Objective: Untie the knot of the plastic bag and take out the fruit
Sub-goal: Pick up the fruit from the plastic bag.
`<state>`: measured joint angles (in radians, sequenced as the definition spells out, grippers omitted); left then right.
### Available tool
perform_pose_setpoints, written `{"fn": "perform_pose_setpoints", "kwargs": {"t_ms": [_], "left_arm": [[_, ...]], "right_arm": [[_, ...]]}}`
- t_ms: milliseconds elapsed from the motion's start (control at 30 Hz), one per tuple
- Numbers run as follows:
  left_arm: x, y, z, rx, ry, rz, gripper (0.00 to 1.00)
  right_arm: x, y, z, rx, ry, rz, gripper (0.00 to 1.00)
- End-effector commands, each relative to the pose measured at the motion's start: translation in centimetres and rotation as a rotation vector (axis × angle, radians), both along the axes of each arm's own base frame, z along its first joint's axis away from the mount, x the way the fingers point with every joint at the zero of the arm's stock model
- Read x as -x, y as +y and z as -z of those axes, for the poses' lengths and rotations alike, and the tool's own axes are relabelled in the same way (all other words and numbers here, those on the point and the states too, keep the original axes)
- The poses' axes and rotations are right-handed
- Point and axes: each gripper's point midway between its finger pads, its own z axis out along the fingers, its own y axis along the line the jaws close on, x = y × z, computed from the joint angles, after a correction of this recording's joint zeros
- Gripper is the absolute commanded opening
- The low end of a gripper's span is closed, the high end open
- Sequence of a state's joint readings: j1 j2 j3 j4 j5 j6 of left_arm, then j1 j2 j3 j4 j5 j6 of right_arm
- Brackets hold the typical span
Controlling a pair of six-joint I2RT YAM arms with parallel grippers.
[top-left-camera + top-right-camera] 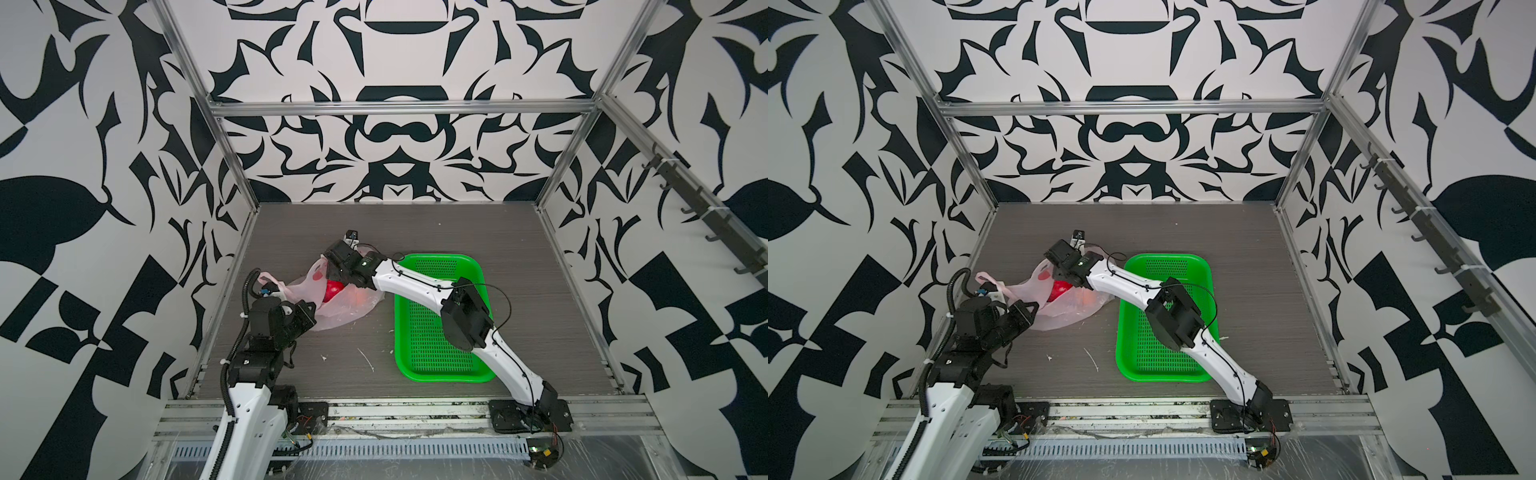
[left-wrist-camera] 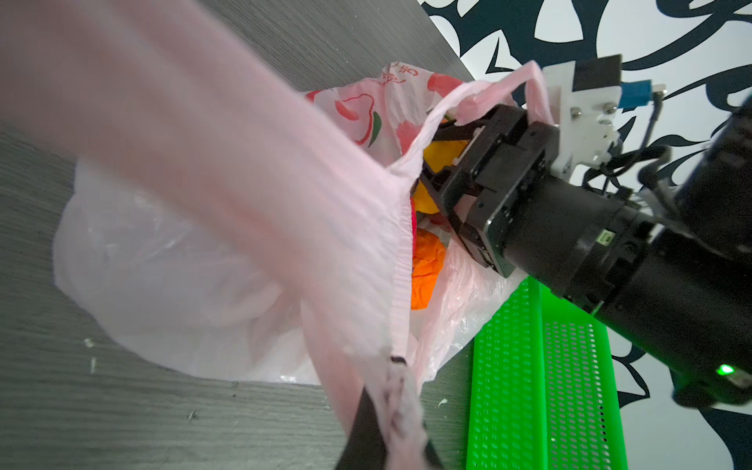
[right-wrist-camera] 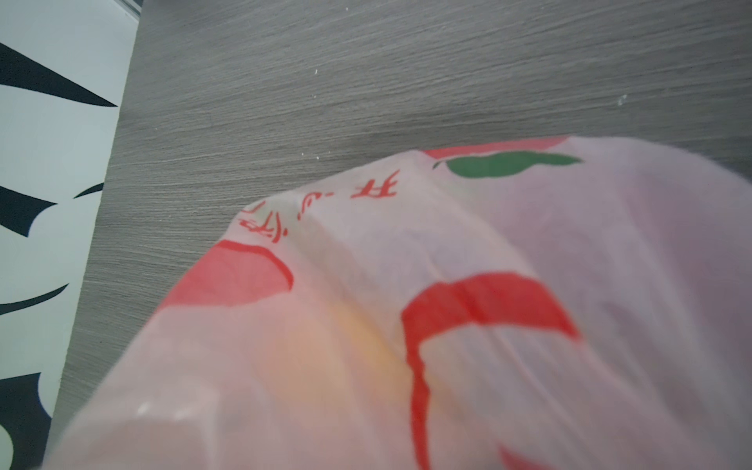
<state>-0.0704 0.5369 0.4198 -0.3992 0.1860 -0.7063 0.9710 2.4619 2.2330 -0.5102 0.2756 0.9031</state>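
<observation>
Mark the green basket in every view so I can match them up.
Top view: green basket, just right of the plastic bag.
Top view: same spot, right of the bag.
Left wrist: beside the bag's open mouth.
Right wrist: not in view.
Shared landmark: the plastic bag.

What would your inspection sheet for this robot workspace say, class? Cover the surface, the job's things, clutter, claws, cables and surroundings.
Surface: grey wood-grain table; white scraps near the front.
Job's things: plastic bag lies open-mouthed; red fruit, yellow fruit and orange fruit inside; no knot seen.
Clutter: green basket; nothing seen in it.
Claws: left claw shut on the bag's handle; right claw inside the bag's mouth, tips hidden, grip unclear.
Cables: black ribbed conduit loops beside the left arm.
Surroundings: black-and-white patterned walls, aluminium frame, hook rail.
</observation>
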Motion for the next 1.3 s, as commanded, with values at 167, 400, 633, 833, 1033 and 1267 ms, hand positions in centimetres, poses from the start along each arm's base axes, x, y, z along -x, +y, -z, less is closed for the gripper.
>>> {"fn": "perform_pose_setpoints", "kwargs": {"t_ms": [167, 400, 633, 833, 1033, 1267], "left_arm": [[0.1, 0.3, 1.0, -0.023, 0.028, -0.005, 0.0], [-0.5, 0.0, 0.5, -0.02, 0.013, 0.012, 0.0], [-0.8, -0.5, 0.2, -0.007, -0.001, 0.041, 0.0], [-1.0, -0.8, 0.3, -0.005, 0.017, 0.059, 0.0], [-1.3, -0.9, 0.2, -0.014, 0.018, 0.072, 0.0], [-1.2, -0.9, 1.4, -0.021, 0.037, 0.072, 0.0]], "right_arm": [[0.2, -0.8, -4.5, -0.056, -0.046, 0.002, 0.51], [2.2, -0.6, -5.7, -0.063, -0.057, -0.059, 0.48], [5.1, 0.3, -7.4, -0.02, -0.097, -0.163, 0.46], [8.0, 1.4, -8.7, 0.019, -0.141, -0.274, 0.44], [10.7, 2.2, -10.0, 0.03, -0.179, -0.382, 0.42], [13.5, 2.4, -10.7, 0.015, -0.172, -0.493, 0.4]]}}
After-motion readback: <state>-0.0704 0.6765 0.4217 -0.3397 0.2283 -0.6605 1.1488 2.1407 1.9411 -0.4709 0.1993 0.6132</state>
